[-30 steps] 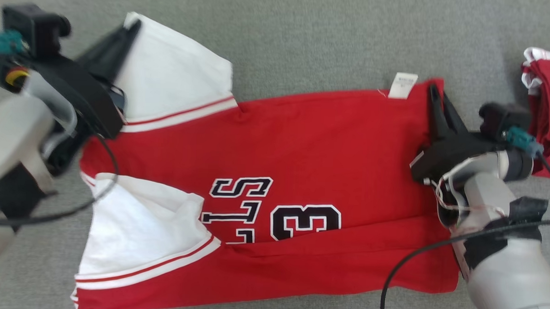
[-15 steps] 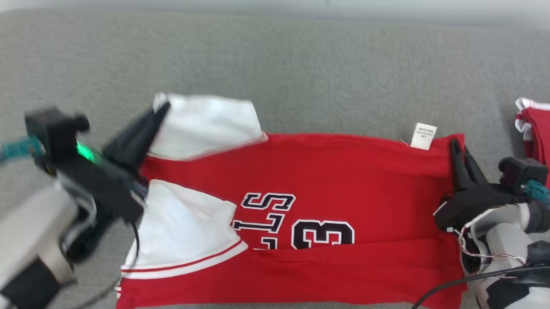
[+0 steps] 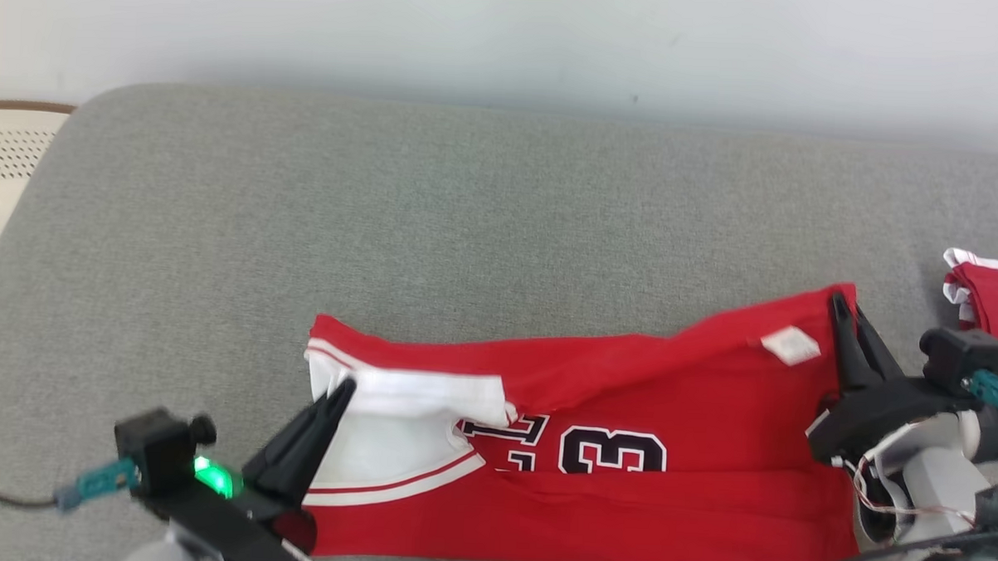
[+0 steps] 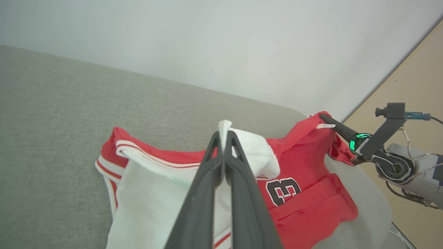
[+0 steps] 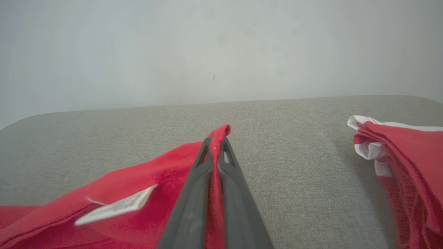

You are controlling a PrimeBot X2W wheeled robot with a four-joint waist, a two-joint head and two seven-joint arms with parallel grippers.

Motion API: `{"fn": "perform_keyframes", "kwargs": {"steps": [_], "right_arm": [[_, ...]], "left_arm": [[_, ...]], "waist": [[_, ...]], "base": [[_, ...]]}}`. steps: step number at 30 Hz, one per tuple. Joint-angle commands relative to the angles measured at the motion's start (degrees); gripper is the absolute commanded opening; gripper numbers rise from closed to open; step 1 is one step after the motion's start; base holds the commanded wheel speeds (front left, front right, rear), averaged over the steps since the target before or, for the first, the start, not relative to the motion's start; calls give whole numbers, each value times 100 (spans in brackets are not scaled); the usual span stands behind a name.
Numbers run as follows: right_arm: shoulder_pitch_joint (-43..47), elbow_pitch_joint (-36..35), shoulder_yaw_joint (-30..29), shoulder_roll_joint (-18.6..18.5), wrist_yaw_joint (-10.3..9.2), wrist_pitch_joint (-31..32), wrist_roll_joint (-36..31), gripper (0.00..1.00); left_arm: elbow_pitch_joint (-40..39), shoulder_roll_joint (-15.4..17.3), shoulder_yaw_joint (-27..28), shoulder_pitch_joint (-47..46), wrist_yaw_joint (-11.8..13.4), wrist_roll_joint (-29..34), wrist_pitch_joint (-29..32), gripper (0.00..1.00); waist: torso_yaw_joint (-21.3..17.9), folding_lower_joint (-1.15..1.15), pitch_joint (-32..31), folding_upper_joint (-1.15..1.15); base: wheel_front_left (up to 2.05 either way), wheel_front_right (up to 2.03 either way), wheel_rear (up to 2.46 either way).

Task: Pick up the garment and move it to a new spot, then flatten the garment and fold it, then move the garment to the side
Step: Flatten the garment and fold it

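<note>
The garment (image 3: pixel 628 401) is a red jersey with white sleeves and black numerals, lying across a grey cushioned surface (image 3: pixel 467 230). My left gripper (image 3: pixel 342 389) is shut on the white sleeve edge at the jersey's left end; in the left wrist view its fingers (image 4: pixel 223 138) pinch that white cloth (image 4: pixel 249 148). At the jersey's far right corner my right gripper (image 3: pixel 839 301) is shut on the red hem, lifted off the surface beside the white label (image 3: pixel 790 345). The right wrist view shows red fabric (image 5: pixel 216 135) caught between those fingers. The far edge is folded toward me.
A second folded red and white garment (image 3: pixel 992 306) lies at the right edge of the cushion, also seen as a red stack (image 5: pixel 401 152) in the right wrist view. A perforated cream basket (image 3: pixel 1 163) stands at the far left. A pale wall runs behind.
Both grippers have drawn the jersey's far edge toward me, folding it over part of the lettering and one white sleeve over the other. The head camera has tilted up, bringing in the wall and the basket.
</note>
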Motion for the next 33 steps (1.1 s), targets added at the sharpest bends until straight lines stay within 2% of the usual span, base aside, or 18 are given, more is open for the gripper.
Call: {"fn": "perform_keyframes", "kwargs": {"steps": [1, 5, 11, 28, 29, 30, 31, 32, 33], "right_arm": [[150, -26, 94, -108, -7, -4, 86, 0], [493, -155, 280, -321, -7, -3, 432, 0], [912, -262, 553, -444, -7, -4, 813, 0], [1469, -139, 780, -384, -7, -4, 1168, 0], [1490, -110, 773, -379, -7, -4, 1192, 9], [1502, -79, 764, -374, -7, -4, 1212, 44], [1539, -49, 740, -374, -7, -4, 1227, 100], [1539, -49, 740, -374, -7, -4, 1227, 100], [1574, -34, 707, -363, -7, -4, 1255, 100]], "left_arm": [[-37, -34, 74, 266, 2, 56, -27, 0], [-18, -207, 261, 855, 3, 83, -26, 0], [188, -395, 273, 1158, 2, 47, -26, 0], [781, -697, 386, 1563, 2, 25, -26, 0], [854, -722, 431, 1597, 2, 44, -26, 0], [912, -733, 438, 1623, 2, 84, -26, 11], [978, -765, 482, 1639, 3, 110, -26, 39], [978, -765, 482, 1639, 3, 110, -26, 39], [1058, -792, 546, 1639, 3, 177, -26, 63]], "waist": [[77, 1, -105, 0], [118, 1, -168, 0], [111, 1, -169, 0], [60, 1, -275, 0], [63, 1, -291, 0], [62, 1, -307, 0], [65, 1, -322, 0], [65, 1, -322, 0], [67, 1, -332, 0]], "base": [[0, 0, 0], [0, 0, 0], [0, 0, 0], [0, 0, 0], [0, 0, 0], [0, 0, 0], [0, 0, 0], [0, 0, 0], [0, 0, 0]]}}
